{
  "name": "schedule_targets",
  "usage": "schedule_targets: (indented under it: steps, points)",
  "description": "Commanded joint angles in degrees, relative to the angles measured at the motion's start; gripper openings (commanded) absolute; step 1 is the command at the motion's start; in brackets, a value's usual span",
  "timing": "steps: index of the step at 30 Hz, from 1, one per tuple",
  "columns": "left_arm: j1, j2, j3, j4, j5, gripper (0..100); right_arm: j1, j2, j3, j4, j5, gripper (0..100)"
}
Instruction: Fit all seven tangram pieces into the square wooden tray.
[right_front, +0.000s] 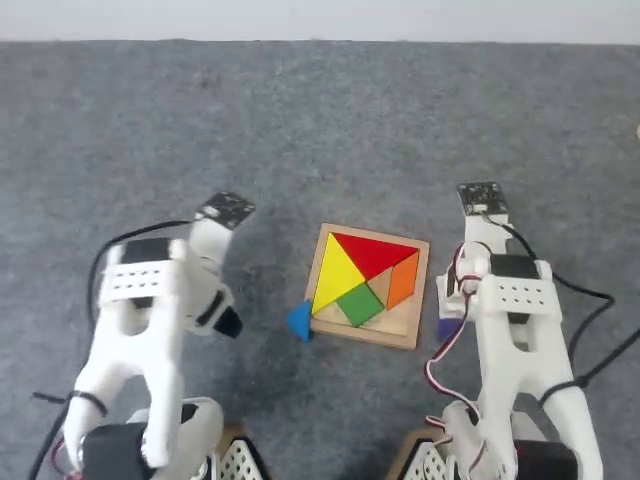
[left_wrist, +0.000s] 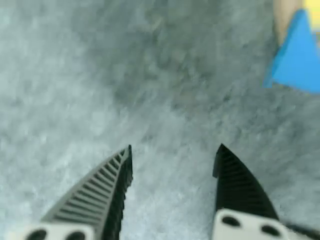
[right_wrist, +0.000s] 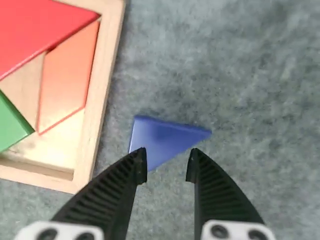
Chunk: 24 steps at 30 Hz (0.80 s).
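The square wooden tray (right_front: 419, 254) lies between the arms and holds a red triangle (right_front: 375, 252), a yellow triangle (right_front: 337, 276), a green square (right_front: 359, 303) and an orange piece (right_front: 403, 280). A light blue triangle (right_front: 299, 320) leans against the tray's left corner, seen also as the blue piece (left_wrist: 296, 57). A dark blue triangle (right_wrist: 162, 139) lies on the carpet just outside the tray's right side (right_wrist: 102, 95). My right gripper (right_wrist: 166, 161) hangs open right over its near corner. My left gripper (left_wrist: 172, 160) is open above bare carpet, left of the light blue piece.
Grey carpet (right_front: 300, 130) covers the whole table, with wide free room behind the tray. Part of the tray's floor (right_wrist: 60, 145) is bare wood near the orange piece. Cables hang by both arm bases.
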Motion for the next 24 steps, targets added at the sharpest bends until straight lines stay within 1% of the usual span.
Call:
schedule_targets:
  steps: [1,6,14,24]
  points:
    - [6.4,2.5,-0.5,-2.4,4.0,25,0.1,-2.1,0.4,-1.0,-1.1,13.3]
    - [11.0,6.6,-0.7,-5.4,7.6,25,0.4,-2.1,0.6,-1.0,-1.1,13.3]
    - [14.4,10.0,-1.4,-8.6,10.5,25,0.4,-2.1,0.6,-1.0,-1.1,13.3]
    - [14.9,19.3,-11.6,-8.4,11.3,25,0.2,-2.1,0.6,-1.0,-1.1,13.3]
